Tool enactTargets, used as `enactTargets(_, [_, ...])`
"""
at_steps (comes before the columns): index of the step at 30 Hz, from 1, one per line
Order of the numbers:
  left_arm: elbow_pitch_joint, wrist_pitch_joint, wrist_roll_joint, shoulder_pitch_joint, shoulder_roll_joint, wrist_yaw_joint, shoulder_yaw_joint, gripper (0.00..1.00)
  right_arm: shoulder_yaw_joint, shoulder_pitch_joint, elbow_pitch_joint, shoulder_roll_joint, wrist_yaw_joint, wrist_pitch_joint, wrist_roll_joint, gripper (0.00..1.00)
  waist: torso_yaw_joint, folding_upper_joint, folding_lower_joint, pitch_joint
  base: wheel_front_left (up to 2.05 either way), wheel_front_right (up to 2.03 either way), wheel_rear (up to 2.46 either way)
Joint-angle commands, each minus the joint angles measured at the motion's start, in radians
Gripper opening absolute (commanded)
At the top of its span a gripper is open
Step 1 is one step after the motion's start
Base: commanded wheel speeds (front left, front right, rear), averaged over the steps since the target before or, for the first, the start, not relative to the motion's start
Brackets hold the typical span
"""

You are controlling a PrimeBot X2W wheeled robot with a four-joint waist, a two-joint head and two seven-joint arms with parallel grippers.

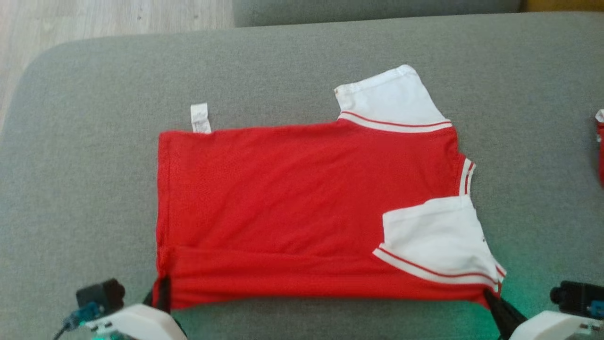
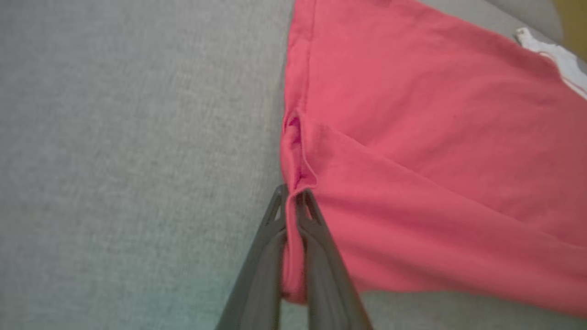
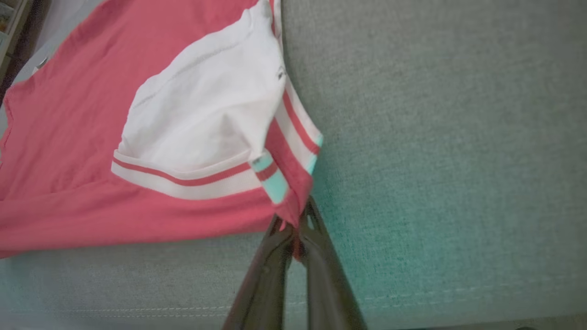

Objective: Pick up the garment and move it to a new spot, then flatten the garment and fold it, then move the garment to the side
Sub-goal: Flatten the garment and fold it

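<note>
Corners: your left gripper (image 2: 292,201) and right gripper (image 3: 298,220) are each pinching the one garment (image 1: 283,198), its two white sleeves (image 1: 439,236) lying beyond the right one.

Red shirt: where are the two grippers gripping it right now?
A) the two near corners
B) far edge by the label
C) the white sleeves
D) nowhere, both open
A: the left gripper is shut on the near-left corner of the shirt, the right gripper on its near-right corner, below the white sleeve.
</note>
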Motion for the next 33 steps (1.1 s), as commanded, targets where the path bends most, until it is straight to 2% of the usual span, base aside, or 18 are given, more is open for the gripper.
enactTargets(1, [-0.004,0.003,-0.012,-0.018,0.000,0.000,0.036,1.00,0.014,-0.028,-0.005,-0.010,-0.001,-0.009,0.005,1.00,-0.003,0.0000,0.0001,-0.012,0.00,0.00,0.00])
enactTargets(8, [0.063,-0.081,0.018,-0.017,-0.027,0.000,0.014,1.00,0.020,-0.075,0.074,-0.010,-0.001,-0.099,-0.011,1.00,-0.008,0.0000,0.0001,-0.042,0.00,0.00,0.00])
enactTargets(13, [0.065,-0.258,0.099,-0.054,-0.033,0.025,0.022,1.00,0.014,-0.124,0.051,-0.013,-0.001,-0.225,-0.082,1.00,-0.010,0.0000,0.0001,-0.066,0.00,0.00,0.00])
enactTargets(20, [0.030,-0.461,0.235,-0.137,-0.004,0.042,-0.004,1.00,0.064,-0.203,-0.049,-0.043,-0.001,-0.358,-0.160,1.00,-0.013,0.0000,0.0001,-0.080,0.00,0.00,0.00])
enactTargets(23, [0.016,-0.482,0.267,-0.168,0.005,0.043,-0.021,1.00,0.088,-0.230,-0.100,-0.058,-0.001,-0.382,-0.173,1.00,-0.015,0.0000,0.0001,-0.080,0.00,0.00,0.00])
enactTargets(33, [-0.005,-0.419,0.316,-0.212,0.032,0.053,-0.060,1.00,0.128,-0.258,-0.177,-0.064,-0.001,-0.371,-0.174,1.00,-0.019,0.0000,0.0001,-0.063,0.00,0.00,0.00])
